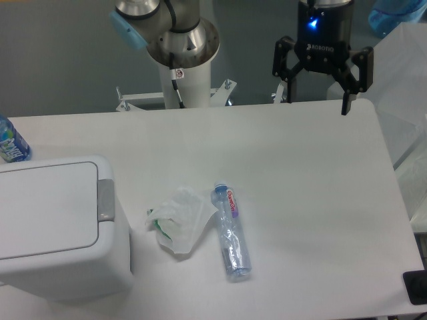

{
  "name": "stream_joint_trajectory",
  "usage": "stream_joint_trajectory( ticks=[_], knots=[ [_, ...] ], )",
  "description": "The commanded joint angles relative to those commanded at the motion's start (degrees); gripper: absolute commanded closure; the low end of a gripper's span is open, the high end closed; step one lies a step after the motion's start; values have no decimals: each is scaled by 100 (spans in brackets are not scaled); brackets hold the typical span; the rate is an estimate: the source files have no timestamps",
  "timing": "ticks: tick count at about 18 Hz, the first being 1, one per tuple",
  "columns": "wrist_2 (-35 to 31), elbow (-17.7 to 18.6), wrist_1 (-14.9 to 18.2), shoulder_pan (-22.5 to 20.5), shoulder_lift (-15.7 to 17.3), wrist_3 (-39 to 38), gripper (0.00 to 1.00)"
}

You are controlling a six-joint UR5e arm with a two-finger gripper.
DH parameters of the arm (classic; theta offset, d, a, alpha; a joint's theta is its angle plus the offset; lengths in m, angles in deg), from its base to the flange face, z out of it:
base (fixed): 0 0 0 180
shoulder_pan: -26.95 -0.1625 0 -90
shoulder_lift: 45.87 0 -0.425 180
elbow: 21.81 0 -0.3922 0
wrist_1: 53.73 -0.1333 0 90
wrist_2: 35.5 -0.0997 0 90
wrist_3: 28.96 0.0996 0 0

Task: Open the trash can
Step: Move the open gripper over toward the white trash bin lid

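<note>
The trash can (57,227) is a large white boxy bin at the table's front left. Its flat lid is down, and a small grey push tab (106,200) sits at the lid's right edge. My gripper (318,100) hangs above the far right part of the table, far from the bin. Its black fingers (346,90) are spread wide, so it is open with nothing between them.
A clear plastic bottle (230,232) lies on its side near the middle of the white table (320,200), beside a crumpled white wrapper (179,220). Another bottle (11,143) with a blue label shows at the left edge. The arm's base (180,53) stands behind the table.
</note>
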Motion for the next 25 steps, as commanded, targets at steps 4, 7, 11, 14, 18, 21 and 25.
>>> stream_joint_trajectory(
  ticks=[4, 7, 11, 14, 18, 21, 25],
  knots=[
    [0, -26, -9, 0, -9, -26, 0],
    [35, -61, -131, 78, -96, -622, 0],
    [26, -79, -763, 544, -307, -1930, 0],
    [26, -70, -1194, 860, -448, -2713, 0],
    [18, -44, -1520, 1212, -571, -3899, 0],
    [18, -44, -1573, 1502, -633, -4700, 0],
    [9, -9, -1582, 1915, -721, -5387, 0]
  ],
)
